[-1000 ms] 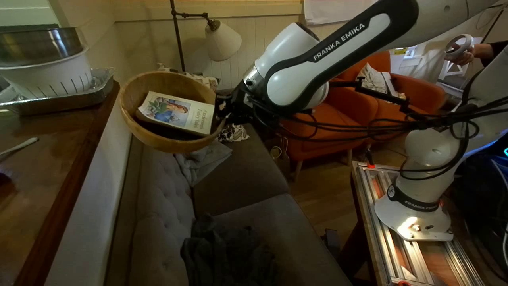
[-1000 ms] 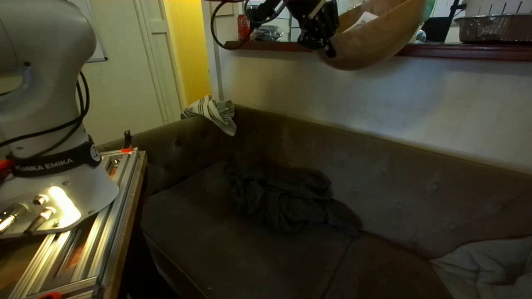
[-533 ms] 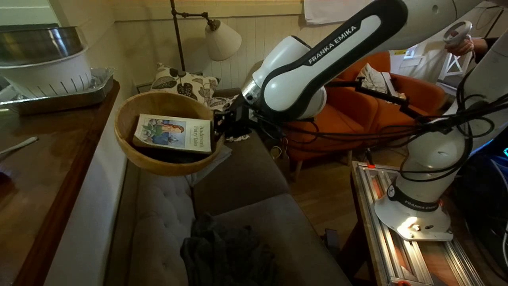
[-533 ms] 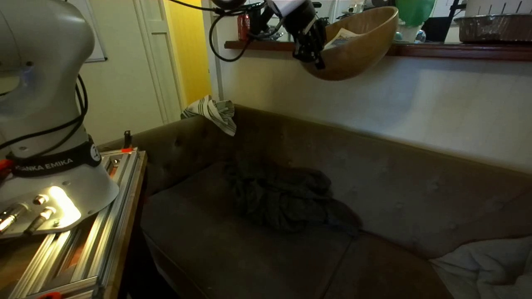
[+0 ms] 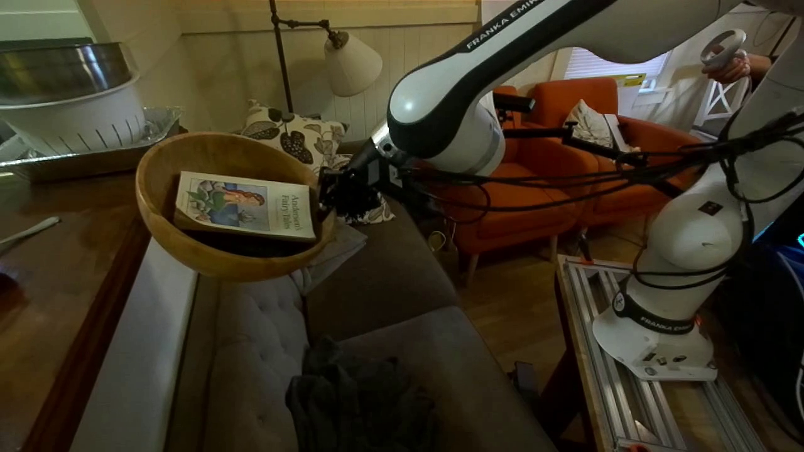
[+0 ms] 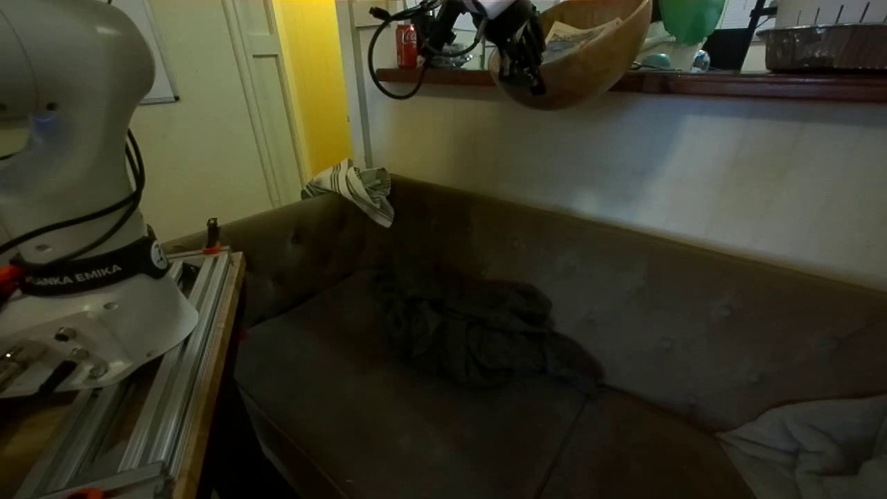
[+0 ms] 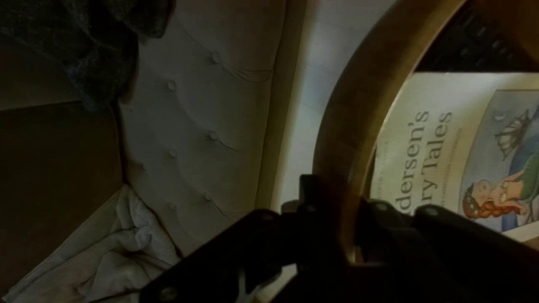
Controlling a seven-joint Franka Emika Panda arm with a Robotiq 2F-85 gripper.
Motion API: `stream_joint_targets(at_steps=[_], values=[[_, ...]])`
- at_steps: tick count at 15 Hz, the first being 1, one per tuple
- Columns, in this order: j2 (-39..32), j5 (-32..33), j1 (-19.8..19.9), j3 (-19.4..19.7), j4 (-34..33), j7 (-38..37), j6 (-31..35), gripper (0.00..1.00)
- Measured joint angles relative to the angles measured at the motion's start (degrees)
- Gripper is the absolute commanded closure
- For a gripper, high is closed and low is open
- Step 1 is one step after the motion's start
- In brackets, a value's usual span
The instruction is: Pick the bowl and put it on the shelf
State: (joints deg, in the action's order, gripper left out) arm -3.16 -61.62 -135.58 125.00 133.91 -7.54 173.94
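Note:
The tan-brown wooden bowl (image 5: pixel 226 267) hangs in the air, tilted, with a paperback book (image 5: pixel 245 207) and a dark object inside. My gripper (image 5: pixel 328 194) is shut on the bowl's near rim. In the wrist view the fingers stand on both sides of the bowl's wall (image 7: pixel 358 122). The shelf (image 5: pixel 69 251) has a reddish-brown top, and the bowl overlaps its edge in that exterior view. In an exterior view the bowl (image 6: pixel 589 73) is in front of the shelf's edge (image 6: pixel 727 84), its underside lower than the edge in the picture.
On the shelf stand a white ribbed basket (image 5: pixel 81 122) with a steel bowl, a foil tray (image 5: pixel 100 164) and a white utensil (image 5: pixel 28 230). A red can (image 6: pixel 407 46) and a green object (image 6: pixel 691 21) show behind. The grey sofa (image 5: pixel 251 351) is below.
In an exterior view the bowl and gripper have moved left towards the shelf and lower overall. In an exterior view they moved left, dipping and then rising slightly. The grip stays the same.

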Motion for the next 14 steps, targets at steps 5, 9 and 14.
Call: stream_joint_targets(at_steps=[5, 9, 14], values=[[0.00, -7.91, 0.18, 0.43, -0.50, 7.24, -1.53, 0.86], [0.28, -7.67, 0.20, 0.15, 2.45, 7.30, -1.53, 0.86], [0.31, -4.77, 0.49, 0.11, 5.32, 7.48, -1.57, 0.96]])
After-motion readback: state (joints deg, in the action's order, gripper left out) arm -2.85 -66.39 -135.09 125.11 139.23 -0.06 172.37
